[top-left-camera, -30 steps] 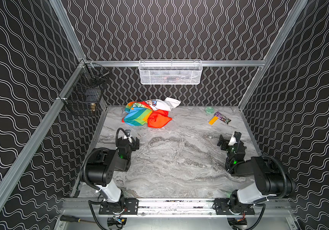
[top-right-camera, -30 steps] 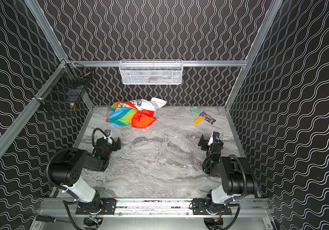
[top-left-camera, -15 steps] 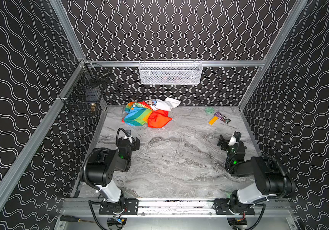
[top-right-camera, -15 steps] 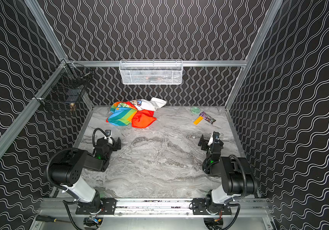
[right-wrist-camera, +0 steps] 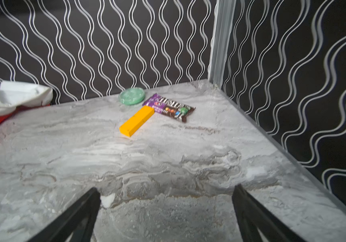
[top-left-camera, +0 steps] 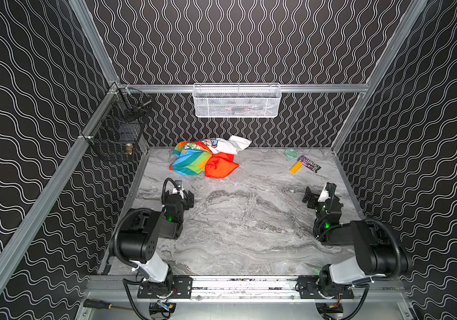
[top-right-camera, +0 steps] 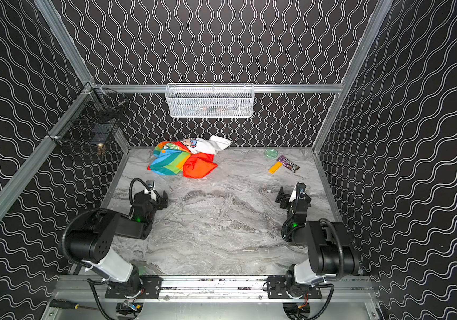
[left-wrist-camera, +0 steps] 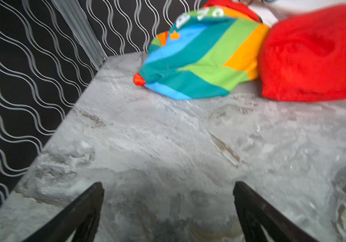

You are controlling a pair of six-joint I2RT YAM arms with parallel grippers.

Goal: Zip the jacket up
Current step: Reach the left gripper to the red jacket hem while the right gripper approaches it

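Two grippers sit low over the grey marbled table (top-left-camera: 249,227), and we see both spread wide and holding nothing. Nearest to us, the left gripper (left-wrist-camera: 168,188) shows its dark fingers (left-wrist-camera: 88,209) far apart with only bare tabletop between them; the right gripper (right-wrist-camera: 167,192) looks the same. Ahead of the left gripper and slightly toward its right, well apart from it, lies the jacket (left-wrist-camera: 199,60). It is crumpled in a heap with its rainbow stripes up and its red hood (left-wrist-camera: 314,56) bunched beside them. Its white lining (top-left-camera: 230,144) shows at the far side, against the back wall. We cannot make out the zipper. Ahead of the right gripper, also well apart, a yellow block (right-wrist-camera: 137,121) touches a purple candy packet (right-wrist-camera: 170,105), with a green lid (right-wrist-camera: 131,96) just beyond. Farthest off, above the jacket, a white mesh basket (top-left-camera: 237,101) hangs on the rail.
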